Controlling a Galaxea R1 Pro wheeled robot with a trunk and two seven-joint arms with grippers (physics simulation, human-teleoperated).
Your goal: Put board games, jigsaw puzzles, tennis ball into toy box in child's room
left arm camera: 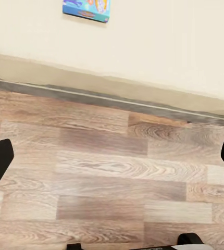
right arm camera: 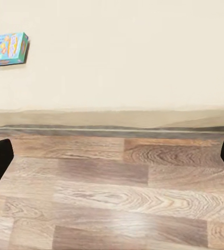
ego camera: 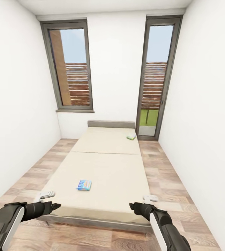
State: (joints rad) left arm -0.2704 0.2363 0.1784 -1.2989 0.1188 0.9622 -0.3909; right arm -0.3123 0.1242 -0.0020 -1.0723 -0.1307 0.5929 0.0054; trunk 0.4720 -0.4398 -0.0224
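A beige bed (ego camera: 105,164) with a low grey headboard fills the middle of the child's room. One board game (ego camera: 84,185), blue with busy print, lies flat near the foot end, left of centre. Another board game (ego camera: 131,137), pale green, lies at the far right corner by the headboard. My left gripper (ego camera: 55,206) and right gripper (ego camera: 132,206) hover open and empty over the floor at the foot of the bed. The blue game (left arm camera: 87,9) appears in the left wrist view and again (right arm camera: 7,48) in the right wrist view. The table, toy box, jigsaw puzzles and tennis ball are out of view.
White walls close in on both sides. Strips of wood-plank floor (ego camera: 168,181) run along each side of the bed. A tall grey-framed window (ego camera: 70,66) and a glass door (ego camera: 157,76) stand in the far wall.
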